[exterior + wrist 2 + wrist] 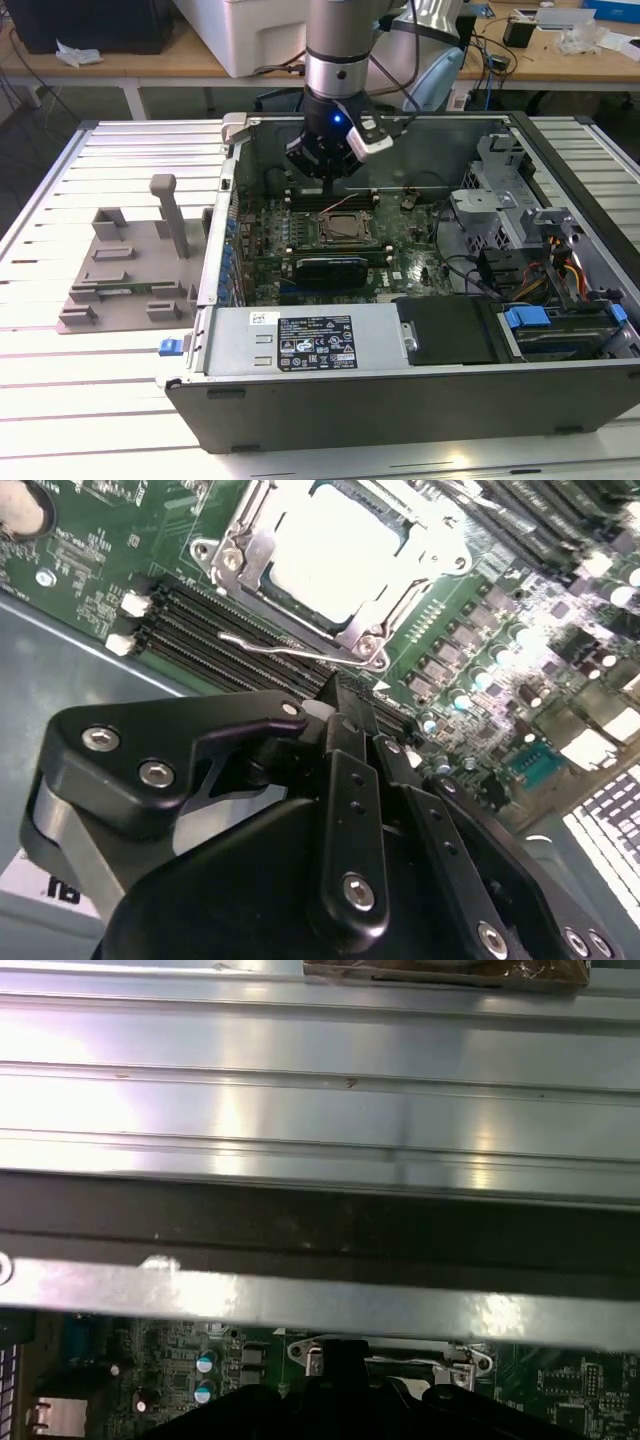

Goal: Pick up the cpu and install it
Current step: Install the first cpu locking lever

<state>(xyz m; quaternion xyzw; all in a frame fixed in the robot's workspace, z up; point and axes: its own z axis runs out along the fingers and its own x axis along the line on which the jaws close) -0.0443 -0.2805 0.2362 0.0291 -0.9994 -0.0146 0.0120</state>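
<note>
One tool [331, 178] hovers inside the open computer case [400, 380], just behind the socket where the cpu [335, 550] seemingly sits; its fingers [345, 780] look closed, empty.

We see the arm [338, 45] reaching straight down, its wrist vertical (a small blue light glows on it). The gripper [330, 172] points downward; in the second wrist view its black fingers [350, 780] lie pressed together.
</note>
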